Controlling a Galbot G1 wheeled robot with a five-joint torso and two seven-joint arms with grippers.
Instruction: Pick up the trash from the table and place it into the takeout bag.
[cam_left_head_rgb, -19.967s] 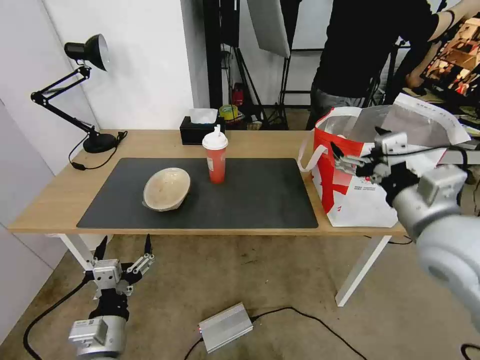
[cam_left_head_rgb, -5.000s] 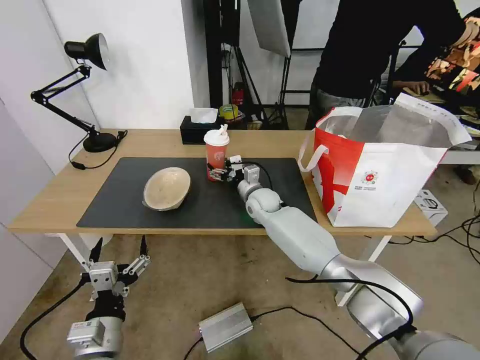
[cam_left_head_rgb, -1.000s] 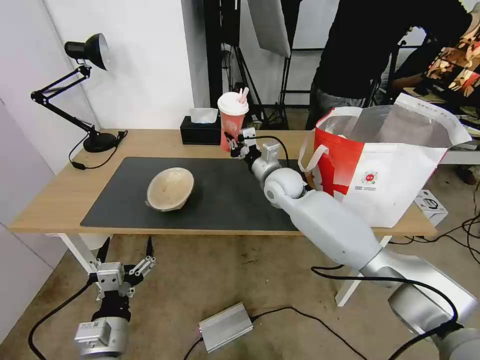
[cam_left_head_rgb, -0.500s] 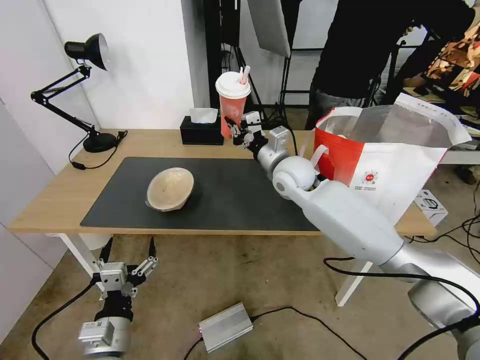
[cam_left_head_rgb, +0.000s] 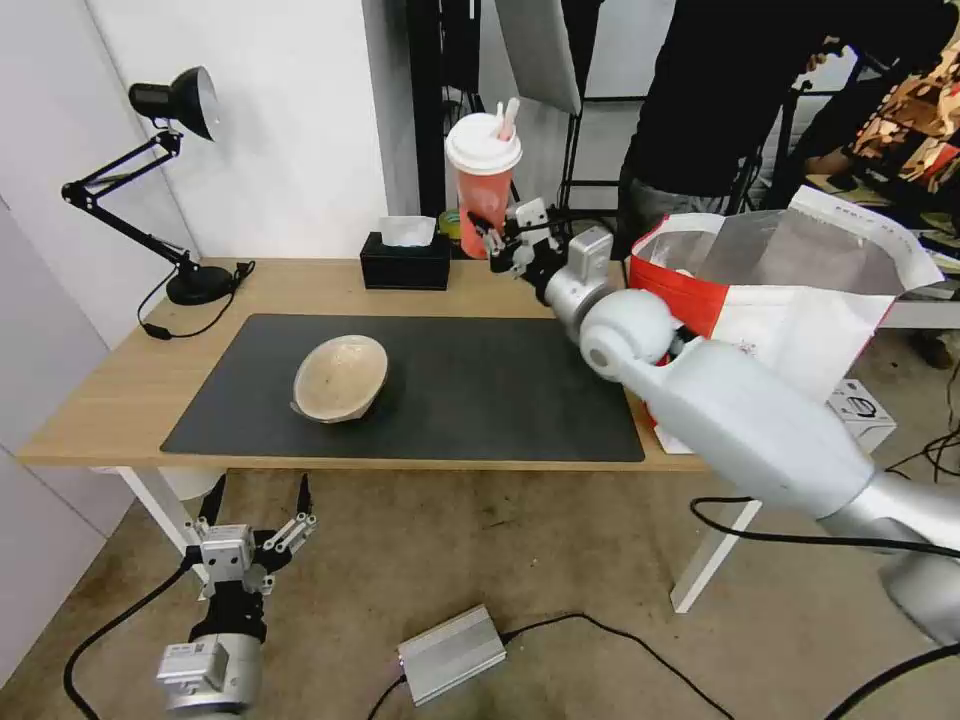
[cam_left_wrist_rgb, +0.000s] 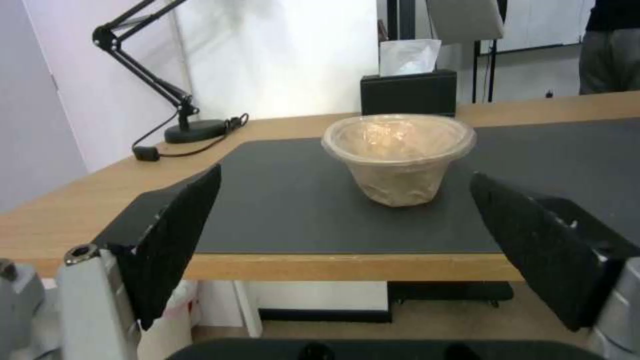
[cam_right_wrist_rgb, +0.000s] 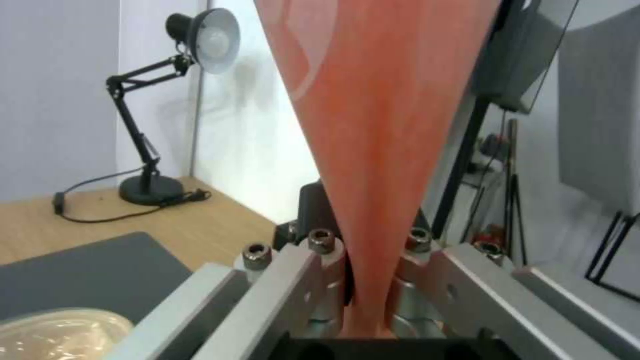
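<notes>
My right gripper (cam_left_head_rgb: 497, 243) is shut on the base of the red drink cup (cam_left_head_rgb: 484, 192), holding it upright well above the table's far edge, left of the takeout bag (cam_left_head_rgb: 800, 300). In the right wrist view the cup (cam_right_wrist_rgb: 373, 130) rises between my fingers (cam_right_wrist_rgb: 313, 280). The beige bowl (cam_left_head_rgb: 340, 376) sits upright on the dark mat (cam_left_head_rgb: 480, 400); it also shows ahead in the left wrist view (cam_left_wrist_rgb: 399, 156). My left gripper (cam_left_head_rgb: 255, 505) hangs open below the table's front edge, left of centre.
A black tissue box (cam_left_head_rgb: 405, 262) and a black desk lamp (cam_left_head_rgb: 170, 170) stand along the table's (cam_left_head_rgb: 110, 390) far side. A person in black stands behind the bag. A silver box (cam_left_head_rgb: 452, 655) with cables lies on the floor.
My right arm has lifted the red cup higher and carried it rightward toward the bag. The bowl and my left arm stay where they were.
</notes>
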